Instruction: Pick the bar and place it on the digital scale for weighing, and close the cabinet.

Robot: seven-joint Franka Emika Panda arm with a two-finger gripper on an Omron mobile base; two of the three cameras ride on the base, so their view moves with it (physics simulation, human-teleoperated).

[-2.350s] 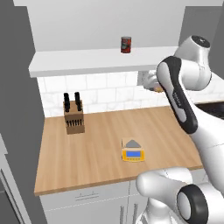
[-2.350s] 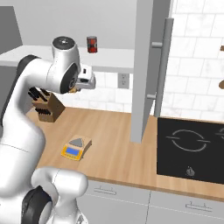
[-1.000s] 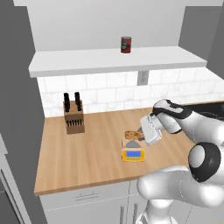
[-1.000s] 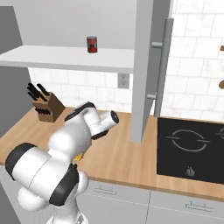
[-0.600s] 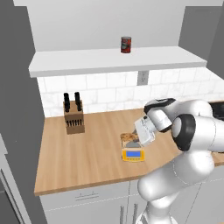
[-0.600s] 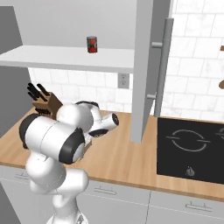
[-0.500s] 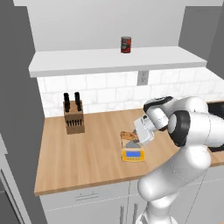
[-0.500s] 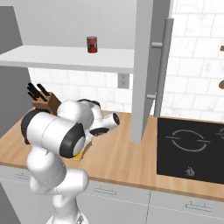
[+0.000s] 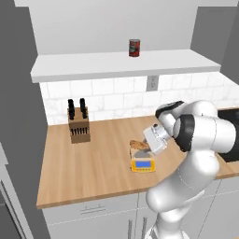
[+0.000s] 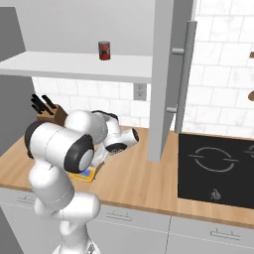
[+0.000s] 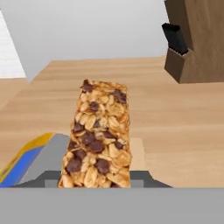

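Reaching down over the wooden counter point(image 9: 93, 163), the white arm carries the gripper point(image 9: 148, 145) just above the digital scale point(image 9: 143, 163), with the bar point(image 9: 139, 144) projecting from its front end toward the left of the left base view. In the hand view the bar point(image 11: 99, 135) runs lengthwise up the middle of the picture, its grainy oat surface studded with dark pieces, its near end at the bottom edge where the fingers sit; the fingertips themselves are hidden there, so the width of the claw cannot be told, though the bar appears clamped in it. Below and left of the bar lie the grey weighing platform and the yellow and blue edge of the digital scale point(image 11: 30, 162); whether the bar touches the platform cannot be told. The knife block point(image 11: 197, 41) stands at upper right of the hand view, well apart from the scale; it stands near the tiled wall in the left base view point(image 9: 78, 126). In the right base view the robot's body covers most of the scale point(image 10: 83, 174). The cabinet point(image 10: 166, 74) door stands open, edge-on, its long metal handle point(image 10: 182, 74) facing the stovetop point(image 10: 216, 166). A red can point(image 9: 134, 47) rests on the white shelf point(image 9: 121, 63) above the counter
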